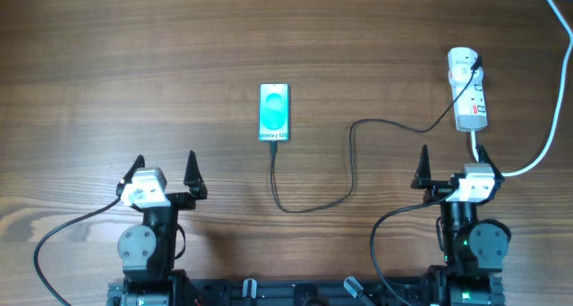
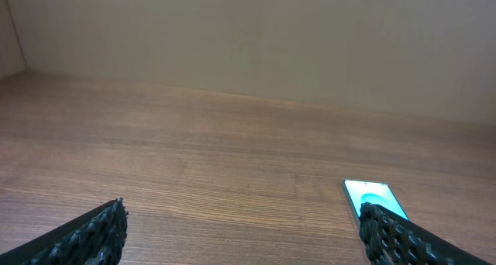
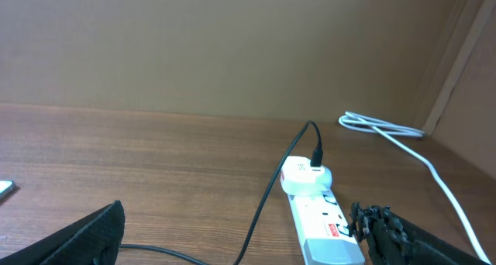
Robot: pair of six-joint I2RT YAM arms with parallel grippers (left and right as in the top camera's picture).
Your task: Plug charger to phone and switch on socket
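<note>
The phone point(image 1: 275, 112) lies mid-table with its cyan screen up; it also shows at the right of the left wrist view point(image 2: 373, 196). The thin black charger cable point(image 1: 351, 154) loops from the phone's near end to a white adapter on the socket point(image 1: 468, 91). The cable's tip meets the phone's bottom edge point(image 1: 272, 147). The socket also shows in the right wrist view point(image 3: 319, 218), with the cable point(image 3: 267, 203). My left gripper point(image 1: 165, 174) is open and empty, near left of the phone. My right gripper point(image 1: 450, 166) is open and empty, just in front of the socket.
The socket's thick white cord point(image 1: 548, 136) runs along the right side to the back corner, also seen in the right wrist view point(image 3: 403, 141). Walls stand behind the table in both wrist views.
</note>
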